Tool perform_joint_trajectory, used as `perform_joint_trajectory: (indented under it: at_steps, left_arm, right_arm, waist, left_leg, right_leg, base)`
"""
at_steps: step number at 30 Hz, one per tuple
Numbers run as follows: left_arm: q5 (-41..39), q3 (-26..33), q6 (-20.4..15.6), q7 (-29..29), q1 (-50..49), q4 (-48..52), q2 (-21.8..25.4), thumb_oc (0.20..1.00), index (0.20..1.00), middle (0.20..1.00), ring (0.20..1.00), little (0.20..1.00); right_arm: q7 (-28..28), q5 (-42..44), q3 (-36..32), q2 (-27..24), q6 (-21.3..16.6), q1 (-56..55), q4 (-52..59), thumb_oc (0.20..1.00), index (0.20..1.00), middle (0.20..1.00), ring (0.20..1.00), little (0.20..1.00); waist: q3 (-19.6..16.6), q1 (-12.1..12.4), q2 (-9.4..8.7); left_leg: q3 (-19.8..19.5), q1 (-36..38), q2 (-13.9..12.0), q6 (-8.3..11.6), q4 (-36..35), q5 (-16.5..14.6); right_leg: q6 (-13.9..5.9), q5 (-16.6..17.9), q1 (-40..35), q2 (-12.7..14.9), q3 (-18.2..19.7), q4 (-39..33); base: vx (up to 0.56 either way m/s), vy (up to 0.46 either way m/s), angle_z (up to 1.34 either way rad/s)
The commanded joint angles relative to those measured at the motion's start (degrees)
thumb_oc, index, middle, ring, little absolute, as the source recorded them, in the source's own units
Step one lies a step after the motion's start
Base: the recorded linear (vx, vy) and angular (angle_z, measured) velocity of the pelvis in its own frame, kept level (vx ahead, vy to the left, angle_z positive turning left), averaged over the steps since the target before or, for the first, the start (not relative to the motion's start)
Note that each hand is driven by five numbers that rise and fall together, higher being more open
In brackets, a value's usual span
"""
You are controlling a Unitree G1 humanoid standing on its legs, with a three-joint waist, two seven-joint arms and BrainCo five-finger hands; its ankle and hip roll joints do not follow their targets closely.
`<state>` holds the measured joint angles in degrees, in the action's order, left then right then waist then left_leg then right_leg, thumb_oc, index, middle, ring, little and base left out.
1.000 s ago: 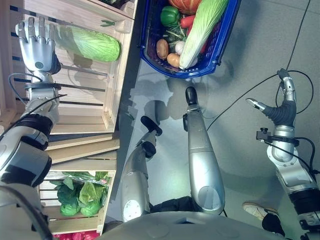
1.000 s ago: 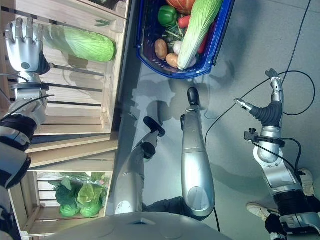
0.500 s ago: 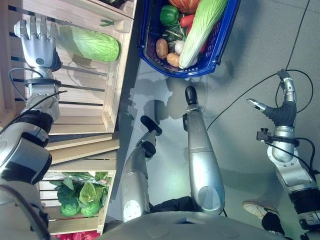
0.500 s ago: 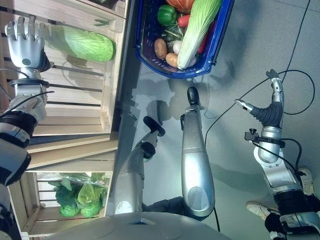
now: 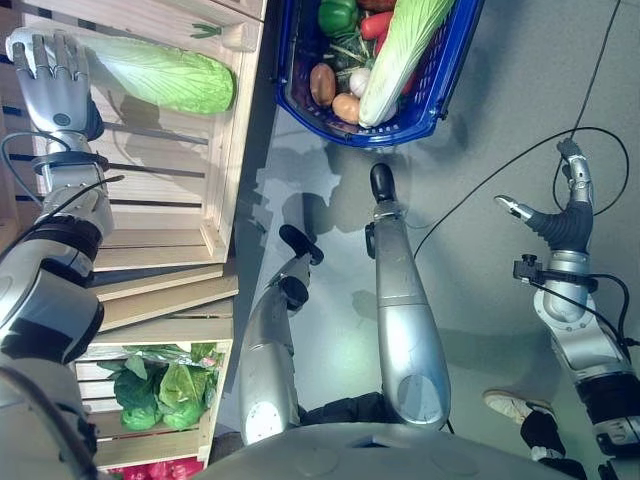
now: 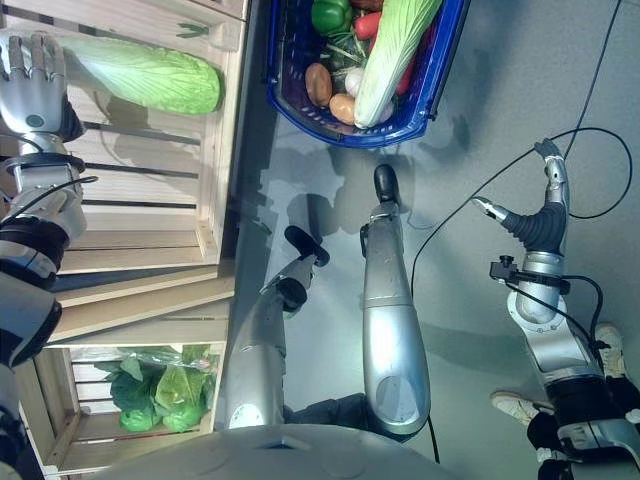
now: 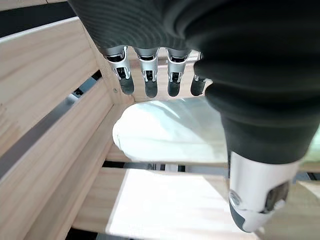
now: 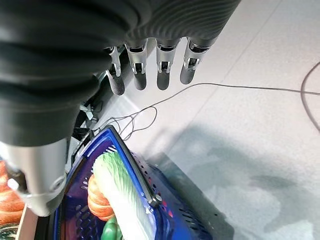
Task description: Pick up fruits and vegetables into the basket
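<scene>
- The robot's left hand (image 5: 52, 70) is inside the upper wooden crate (image 5: 160, 215), fingers straight and spread a little, holding nothing.
- Just past those fingers, toward the basket side, a long napa cabbage (image 5: 155, 75) lies on the crate's slats; its pale stem end (image 7: 165, 132) sits right below the fingertips (image 7: 150, 89) in the left wrist view, though whether they touch it I cannot tell.
- A small green-stemmed vegetable (image 5: 222, 35) rests inside the crate, by its side wall, on the far side of the cabbage from the hand (too small to name).
- Beyond the crate wall from that hand, the blue basket (image 5: 440, 90) stands on the grey floor (image 5: 500, 60), already well filled: a second napa cabbage (image 5: 400, 50) lies lengthwise across it, with a green pepper (image 5: 337, 16), something red (image 5: 377, 22), a brown potato (image 5: 323, 84), a small white bulb (image 5: 358, 80) and an orange-brown round vegetable (image 5: 346, 107) beside it.
- The right hand (image 5: 560, 215) hangs over bare floor, well apart from the basket, fingers straight and relaxed, thumb sticking out to the side, empty.
- From the right wrist, the basket shows past the fingers (image 8: 162, 70), its cabbage (image 8: 125, 197) lying over something orange (image 8: 97, 197).
- Back along the left arm, nearer the robot, a lower crate (image 5: 150, 440) holds leafy greens (image 5: 165, 390) (wrapped in clear plastic, it looks like), with something red (image 5: 150, 470) at its edge.
- A person's shoe (image 5: 510, 405) shows on the floor behind the right arm.
</scene>
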<state>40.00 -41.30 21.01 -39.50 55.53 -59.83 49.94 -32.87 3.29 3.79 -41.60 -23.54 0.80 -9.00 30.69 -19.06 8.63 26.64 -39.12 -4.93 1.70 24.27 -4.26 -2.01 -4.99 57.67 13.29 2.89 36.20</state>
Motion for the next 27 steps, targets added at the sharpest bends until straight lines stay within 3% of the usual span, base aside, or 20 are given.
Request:
perform_joint_trajectory:
  at_steps: [1, 19, 27]
  left_arm:
    - [-2.2, 1.1, 3.8, -0.8, 0.2, -4.8, 3.2, 1.0, 1.0, 1.0, 1.0, 1.0]
    - [-6.3, -1.8, 5.3, -4.6, 7.3, -3.5, 3.5, 1.0, 1.0, 1.0, 1.0, 1.0]
    - [-9.0, -2.7, 6.4, -2.0, 9.7, -4.9, 3.1, 1.0, 1.0, 1.0, 1.0, 1.0]
  right_arm:
    - [-2.5, 0.3, 0.5, -1.5, -3.4, 0.1, 0.4, 1.0, 1.0, 1.0, 1.0, 1.0]
    - [-4.8, -0.7, 1.4, -2.4, -4.8, 1.1, -1.2, 1.0, 1.0, 1.0, 1.0, 1.0]
    - [-3.5, 1.2, 1.6, -2.2, -5.6, 1.3, -2.0, 1.0, 1.0, 1.0, 1.0, 1.0]
  waist:
    - [-0.9, -3.1, 1.35]
    - [-0.9, -3.3, 1.77]
    - [-0.9, -3.4, 1.74]
  left_leg:
    - [-0.7, -6.4, -1.0, 0.34, 10.7, -7.7]
    - [-0.8, -9.6, -0.9, 0.01, 12.5, -8.6]
    - [-0.5, -10.1, -1.1, 0.2, 12.2, -8.2]
  right_leg:
    - [-5.08, 1.9, 0.9, 0.0, 1.8, -7.1]
    - [-5.05, 3.7, 4.2, 0.5, 3.5, -7.4]
    - [-5.06, 4.1, 4.9, 0.7, 3.5, -7.6]
  base:
    - [0.0, 0.0, 0.0]
    - [0.0, 0.008, -0.01]
    - [0.0, 0.001, 0.0]
